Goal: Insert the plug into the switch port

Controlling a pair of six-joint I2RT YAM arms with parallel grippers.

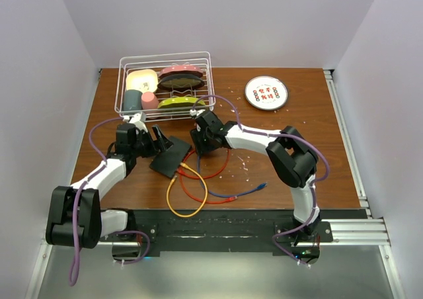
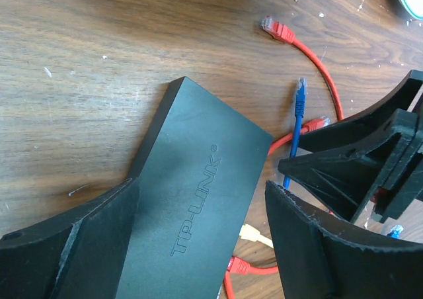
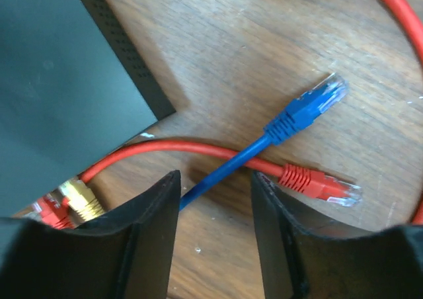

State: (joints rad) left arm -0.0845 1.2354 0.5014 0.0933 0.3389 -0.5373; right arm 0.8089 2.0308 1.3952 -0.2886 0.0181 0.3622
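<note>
Brown wood table [image 1: 297,153], pale walls close on three sides. I see the switch [image 1: 170,155] flat, left of centre, my left gripper [image 2: 201,188] wide astride it. Both wrist views show the blue plug [image 3: 307,107], its lead crossing a red plug [image 3: 317,183]; the right gripper [image 3: 215,180] stands apart around that blue lead. A basket [image 1: 165,57] crowds the far edge; most room is to the right.

Wire rack [image 1: 198,64] stands at the far edge of the table [image 1: 297,153], left of centre, with dishes [image 1: 180,81] in it. Disc [image 1: 266,92] lies toward the far right corner, well apart from the rack. Switch [image 1: 170,156] lies before the rack, left of centre. Left gripper [image 2: 201,200] straddles the switch; right gripper [image 3: 215,180] stands just to its right. Cables [image 1: 198,186] loop from the switch toward the near edge. One plug [image 3: 307,107] lies just ahead of the right gripper, its cable crossing over another.
</note>
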